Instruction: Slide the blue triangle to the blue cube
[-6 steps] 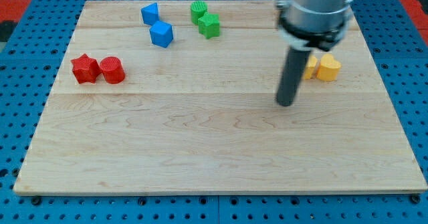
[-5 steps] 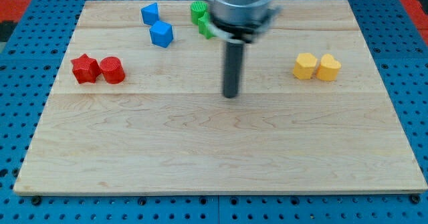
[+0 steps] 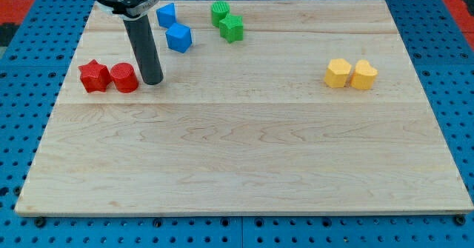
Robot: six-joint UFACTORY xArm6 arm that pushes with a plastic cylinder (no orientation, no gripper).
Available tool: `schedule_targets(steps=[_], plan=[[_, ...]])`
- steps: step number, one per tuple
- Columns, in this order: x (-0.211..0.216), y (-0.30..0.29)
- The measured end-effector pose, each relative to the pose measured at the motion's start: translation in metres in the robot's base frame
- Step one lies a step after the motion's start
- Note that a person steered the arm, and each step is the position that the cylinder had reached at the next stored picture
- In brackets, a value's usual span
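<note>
Near the board's top-left corner, blue triangle (image 3: 166, 15) sits just beside blue cube (image 3: 178, 37) — my tip (image 3: 152, 81), clawless, rests below them beside the red cylinder (image 3: 124, 78).

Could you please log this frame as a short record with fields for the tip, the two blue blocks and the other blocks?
tip: my tip rests on the board just to the view's right of the red blocks, below the blue pair
blue triangle: near the view's top edge, up-left of the cube
blue cube: close beside the triangle
red blocks: and, side by side at the view's left
green blocks: and, top centre
yellow blocks: and, view's right
</note>
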State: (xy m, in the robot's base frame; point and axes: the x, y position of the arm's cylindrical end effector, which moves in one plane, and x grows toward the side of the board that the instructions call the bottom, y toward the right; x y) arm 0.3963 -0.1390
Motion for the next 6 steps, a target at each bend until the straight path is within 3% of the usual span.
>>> schedule_targets(steps=[1, 2, 3, 4, 6], plan=[[-0.049, -0.032], [-0.135, -0.081], [-0.199, -0.042], [-0.186, 0.020], [-0.180, 0.057]])
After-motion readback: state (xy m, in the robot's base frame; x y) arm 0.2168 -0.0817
